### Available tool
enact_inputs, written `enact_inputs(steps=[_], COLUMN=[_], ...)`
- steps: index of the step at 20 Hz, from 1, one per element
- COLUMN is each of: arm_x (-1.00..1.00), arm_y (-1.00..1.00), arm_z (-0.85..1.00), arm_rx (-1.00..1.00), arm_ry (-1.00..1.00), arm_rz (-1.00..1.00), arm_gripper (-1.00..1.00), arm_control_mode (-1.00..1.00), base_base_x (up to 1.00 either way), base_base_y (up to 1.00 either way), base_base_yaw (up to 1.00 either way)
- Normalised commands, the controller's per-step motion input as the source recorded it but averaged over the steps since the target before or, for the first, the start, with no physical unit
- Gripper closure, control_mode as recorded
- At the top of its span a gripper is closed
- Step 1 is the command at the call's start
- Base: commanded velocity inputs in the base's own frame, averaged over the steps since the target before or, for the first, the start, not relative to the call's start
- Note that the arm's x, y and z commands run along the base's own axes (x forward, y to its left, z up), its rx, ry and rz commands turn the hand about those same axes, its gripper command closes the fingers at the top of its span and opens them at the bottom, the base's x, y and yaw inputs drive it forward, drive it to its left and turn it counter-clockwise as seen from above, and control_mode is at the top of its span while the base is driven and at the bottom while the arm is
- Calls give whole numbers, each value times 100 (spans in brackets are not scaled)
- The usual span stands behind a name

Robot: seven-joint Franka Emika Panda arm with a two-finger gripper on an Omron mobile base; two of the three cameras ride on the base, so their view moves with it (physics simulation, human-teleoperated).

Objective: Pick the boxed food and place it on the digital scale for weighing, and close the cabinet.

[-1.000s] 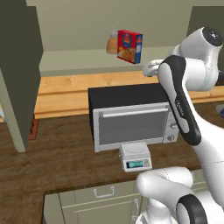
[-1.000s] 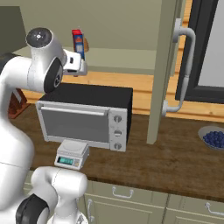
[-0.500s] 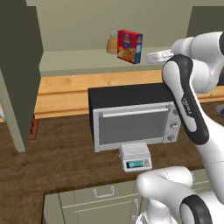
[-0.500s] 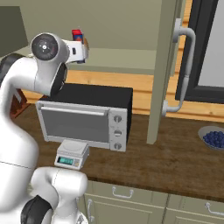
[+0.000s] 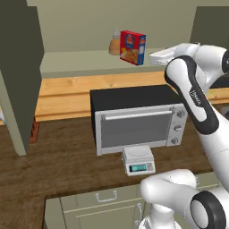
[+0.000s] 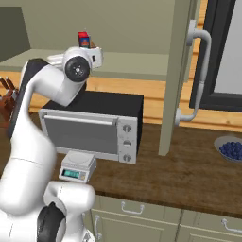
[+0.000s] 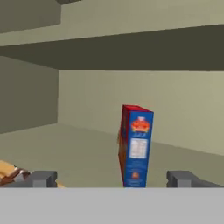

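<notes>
- Standing upright on the cabinet's lower shelf: the boxed food [image 5: 133, 47], red front with yellow-orange food picture, blue narrow side turned toward the hand camera [image 7: 136, 146].
- Just behind the box, on the same shelf: an amber bottle [image 5: 115, 43] with a pale cap.
- Gripper [image 7: 111, 178]: fingertips [image 7: 42, 178] wide apart, nothing between them; the box stands ahead, right of the gap's centre, not touched.
- Cabinet [image 6: 175, 75]: olive-green, doors open; right door edge-on with a silver bar handle [image 6: 198, 75].
- Toaster oven [image 5: 134, 118]: silver-and-black, on the wooden counter below the shelf, door closed.
- Digital scale [image 5: 138, 160]: light grey, teal display facing front, on the counter just in front of the toaster oven, platform bare.
- Bowl of blueberries [image 6: 231, 149]: on the counter at the far right, well apart from the scale.
- Low drawers [image 5: 105, 198]: under the counter edge, small silver handles.
</notes>
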Motion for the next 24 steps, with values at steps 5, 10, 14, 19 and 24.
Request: enact_inputs(steps=[5,10,14,19,24], arm_x=[52,56,55,51,39], arm_y=[-6,-7,-1,0,-2], arm_z=[3,3,19,11,1], arm_rx=[0,0,0,0,0], arm_ry=[-6,-4,1,6,1], arm_rz=[8,7,11,12,15], arm_gripper=[-100,-100,-100,-100,-100], arm_control_mode=[-100,-100,-100,-100,-100], base_base_x=[0,0,0,0,0], base_base_y=[0,0,0,0,0], base_base_yaw=[0,0,0,0,0])
